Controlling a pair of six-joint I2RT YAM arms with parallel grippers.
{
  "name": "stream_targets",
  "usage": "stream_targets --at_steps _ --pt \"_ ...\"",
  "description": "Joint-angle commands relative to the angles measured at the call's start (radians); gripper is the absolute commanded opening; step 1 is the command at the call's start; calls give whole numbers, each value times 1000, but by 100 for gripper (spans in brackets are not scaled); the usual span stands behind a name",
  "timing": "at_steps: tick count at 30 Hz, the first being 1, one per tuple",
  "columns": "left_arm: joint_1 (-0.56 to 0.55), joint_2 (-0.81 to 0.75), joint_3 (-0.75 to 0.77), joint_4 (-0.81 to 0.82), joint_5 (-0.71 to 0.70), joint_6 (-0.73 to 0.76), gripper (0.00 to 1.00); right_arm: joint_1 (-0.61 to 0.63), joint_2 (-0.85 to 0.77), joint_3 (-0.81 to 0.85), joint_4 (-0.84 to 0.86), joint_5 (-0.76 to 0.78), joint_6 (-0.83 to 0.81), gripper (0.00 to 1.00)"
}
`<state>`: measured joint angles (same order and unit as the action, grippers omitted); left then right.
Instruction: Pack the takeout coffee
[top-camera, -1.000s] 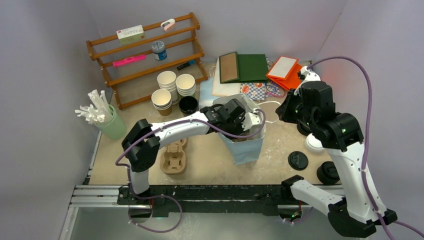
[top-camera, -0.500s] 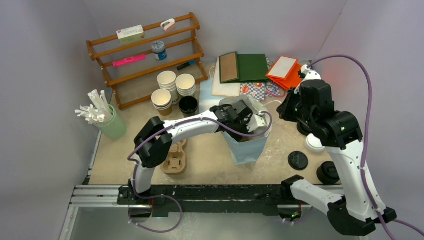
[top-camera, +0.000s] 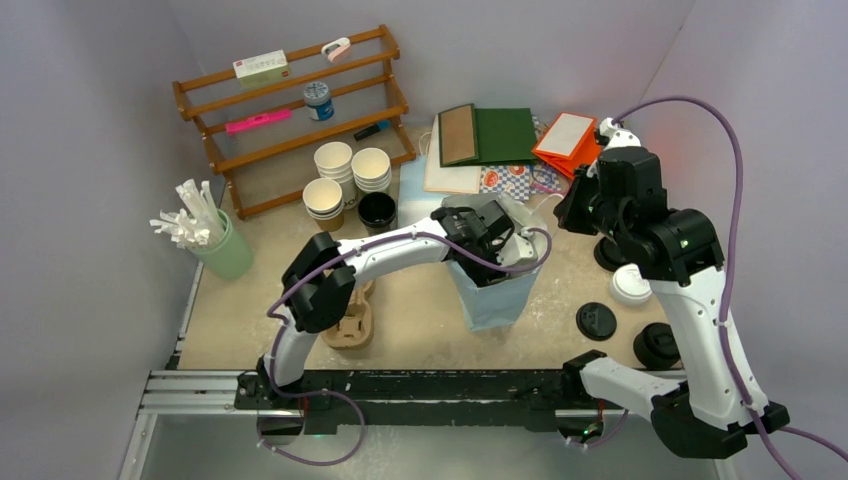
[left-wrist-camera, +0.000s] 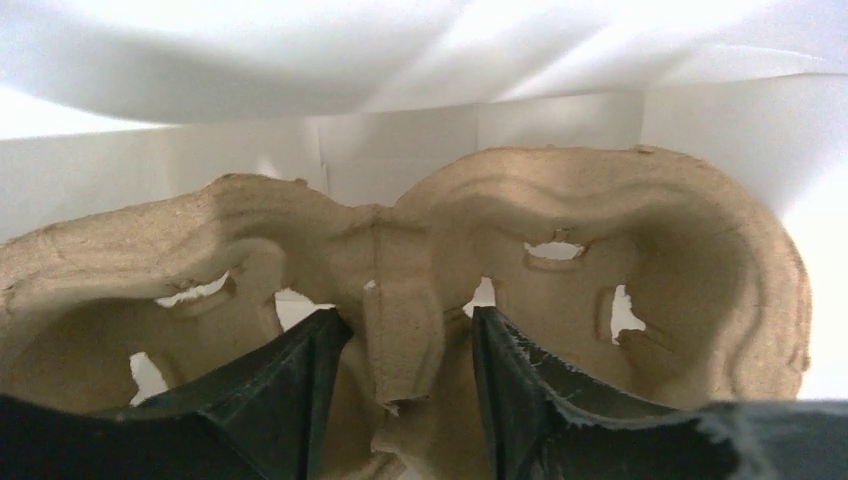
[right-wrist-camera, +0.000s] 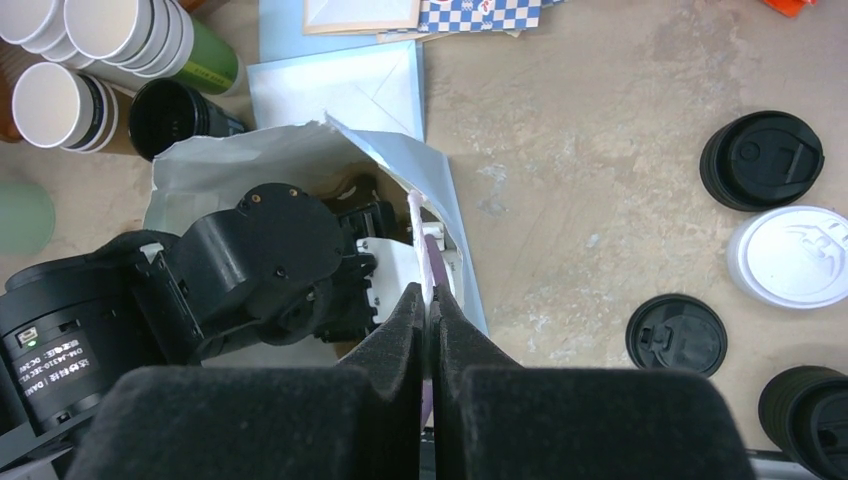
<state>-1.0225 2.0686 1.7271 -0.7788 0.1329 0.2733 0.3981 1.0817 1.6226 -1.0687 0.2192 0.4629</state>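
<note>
Deep inside paper bag (top-camera: 497, 298), pulp cup carrier (left-wrist-camera: 650, 240).

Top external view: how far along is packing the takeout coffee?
Done: a brown moulded-pulp cup carrier sits inside the pale blue paper bag. In hand: the left gripper straddles its centre ridge, jaws apart. To do: the paper cups stand on the table, not yet bagged.

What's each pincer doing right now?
Left pincer: open, astride the ridge of the brown moulded pulp cup carrier.
Right pincer: closed by the light blue paper bag; grip unclear.
</note>
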Motion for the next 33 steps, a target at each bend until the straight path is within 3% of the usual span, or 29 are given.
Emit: stream_targets --at_steps 1,2,5,9,33 --pt "-17 17 64 -117 -2 3 57 0 -11 38 28 19 -8 0" --pt "-17 11 93 -129 -3 -1 59 -1 -12 31 27 17 -7 0" --pt "-17 -4 175 -157 -7 -14 79 -1 -14 14 33 3 -2 0" --pt "-17 -26 247 -174 -21 -36 86 -1 -18 -6 40 -15 2 0" --pt "-18 -278 276 -6 -48 -211 100 -1 -45 -83 63 -57 31 0"
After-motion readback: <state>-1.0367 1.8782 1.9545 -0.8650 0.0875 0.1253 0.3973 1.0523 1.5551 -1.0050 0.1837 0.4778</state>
